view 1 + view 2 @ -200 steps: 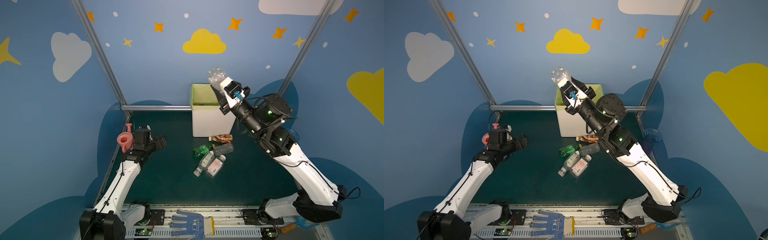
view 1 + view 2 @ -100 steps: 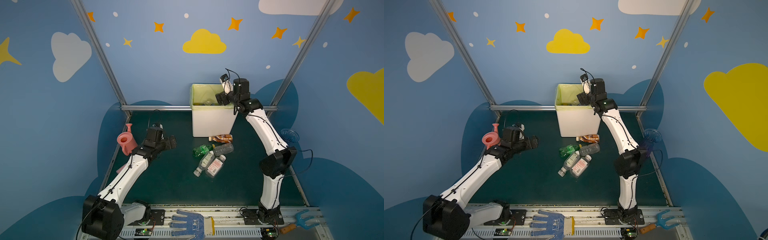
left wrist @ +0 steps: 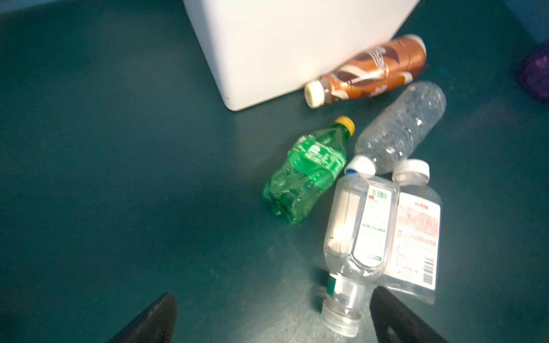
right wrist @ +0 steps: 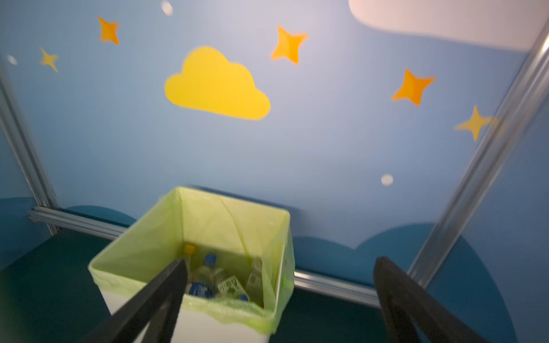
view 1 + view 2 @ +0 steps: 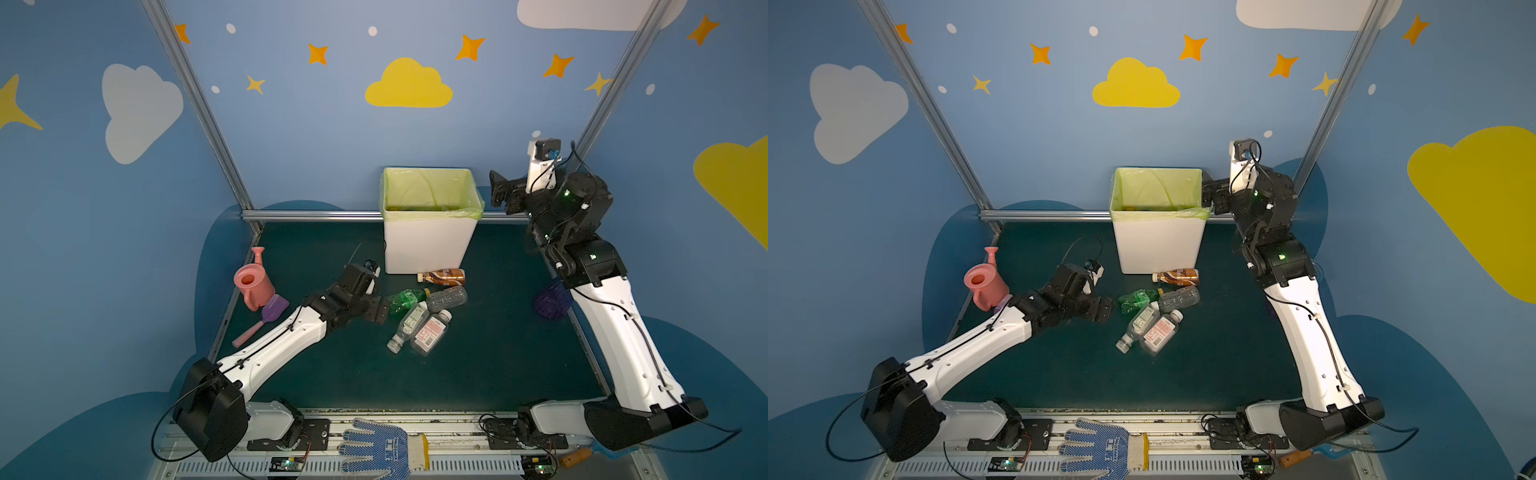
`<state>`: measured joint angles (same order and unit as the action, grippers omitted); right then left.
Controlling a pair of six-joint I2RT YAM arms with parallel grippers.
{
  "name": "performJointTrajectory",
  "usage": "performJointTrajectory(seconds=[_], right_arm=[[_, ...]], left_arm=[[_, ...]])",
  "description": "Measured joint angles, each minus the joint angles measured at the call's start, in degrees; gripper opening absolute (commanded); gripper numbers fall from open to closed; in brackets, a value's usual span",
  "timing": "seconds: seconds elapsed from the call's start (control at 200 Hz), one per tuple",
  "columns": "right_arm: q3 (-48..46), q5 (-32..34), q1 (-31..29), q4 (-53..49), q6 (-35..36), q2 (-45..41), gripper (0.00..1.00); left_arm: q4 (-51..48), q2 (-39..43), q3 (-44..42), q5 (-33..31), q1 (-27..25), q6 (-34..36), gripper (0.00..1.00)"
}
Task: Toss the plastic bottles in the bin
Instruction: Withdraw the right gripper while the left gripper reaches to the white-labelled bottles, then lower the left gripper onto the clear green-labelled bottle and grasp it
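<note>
Left gripper (image 5: 381,309): was wide open, held nothing, close to the green bottle (image 5: 404,300).
Right gripper (image 5: 500,193): was wide open, empty, beside the bin (image 5: 428,245).

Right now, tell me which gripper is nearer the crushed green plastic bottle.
Left. The left gripper, open, sits just beside the crushed green plastic bottle; the right gripper, open, is raised beside the green-lined white bin.

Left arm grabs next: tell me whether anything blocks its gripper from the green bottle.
Nothing visible does. The open left gripper sits close to the green bottle, only bare mat between them.
</note>
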<state>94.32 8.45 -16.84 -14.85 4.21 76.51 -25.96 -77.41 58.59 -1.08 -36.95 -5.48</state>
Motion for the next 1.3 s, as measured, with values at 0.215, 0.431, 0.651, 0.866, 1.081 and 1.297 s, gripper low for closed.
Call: performJointTrajectory(seconds=[0.215,0.431,0.651,0.866,1.081,1.297], right_arm=[[-27.8,-2.6,8.5,-1.9,-13.0,-4.4,0.98],[-47.8,-5.4,12.8,-3.1,-23.9,-15.1,0.98],[-64.0,-8.4,13.2,-1.2,-33.6,-22.8,0.98],[-68.0,-10.3,13.3,-0.3,-39.4,-24.3,0.98],[-68.0,-11.8,13.4,1.1,-41.6,-23.8,0.98],[-68.0,-12.5,13.4,1.6,-42.0,-23.3,0.98]], left_arm=[[-2.3,-6.5,3.9,0.6,-5.9,0.7,0.91],[-6.7,-16.3,13.0,2.0,-8.5,1.2,0.85],[-10.8,-23.5,18.1,1.8,-10.9,1.8,0.82],[-13.2,-28.0,22.4,0.0,-11.4,1.2,0.77],[-14.6,-31.8,25.9,-2.7,-12.1,0.6,0.78],[-15.4,-34.6,27.9,-4.8,-12.6,0.6,0.73]])
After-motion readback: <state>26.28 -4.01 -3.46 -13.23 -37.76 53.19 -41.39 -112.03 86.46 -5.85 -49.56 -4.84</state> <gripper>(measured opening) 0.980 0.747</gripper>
